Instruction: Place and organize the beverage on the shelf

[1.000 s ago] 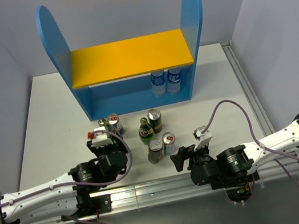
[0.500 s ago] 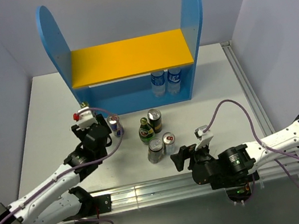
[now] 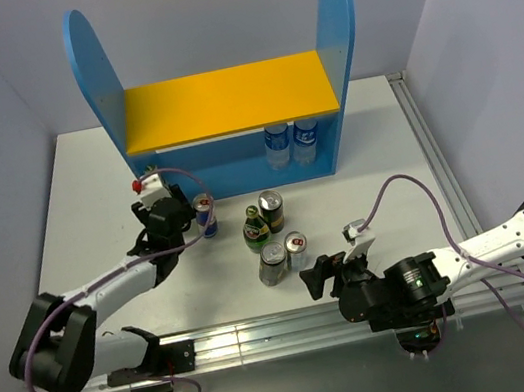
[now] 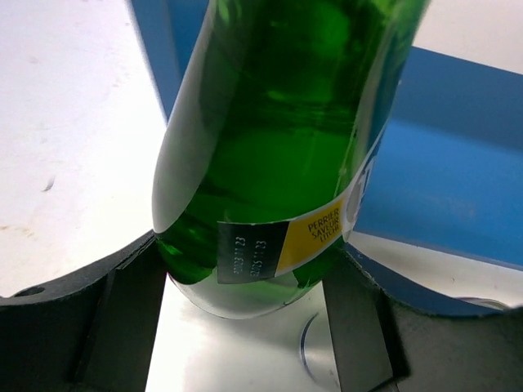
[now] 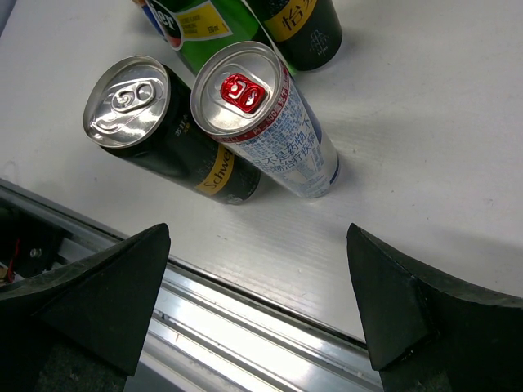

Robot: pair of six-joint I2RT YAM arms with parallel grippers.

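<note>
My left gripper [image 3: 166,206] [image 4: 245,286] is shut on a green glass bottle with a yellow label [image 4: 278,139]. It holds the bottle just in front of the blue shelf [image 3: 222,168] [image 4: 466,155], near its left panel; from above the bottle is hidden under the wrist. A blue-silver can [image 3: 205,215] stands beside that gripper. A second green bottle [image 3: 255,229] [image 5: 204,28], two dark cans [image 3: 271,205] [image 3: 272,261] [image 5: 163,135] and a silver can [image 3: 296,248] [image 5: 270,122] stand mid-table. My right gripper [image 3: 321,275] [image 5: 260,302] is open and empty, just short of the cans.
Two clear water bottles with blue labels [image 3: 291,142] stand on the shelf's lower level at the right, under the yellow-orange upper board [image 3: 225,99]. A metal rail [image 5: 245,318] runs along the table's near edge below the right gripper. Grey walls close in on both sides.
My left arm has stretched away from the near edge toward the shelf's left front, carrying the green bottle away from the blue-silver can. The right arm has stayed put.
</note>
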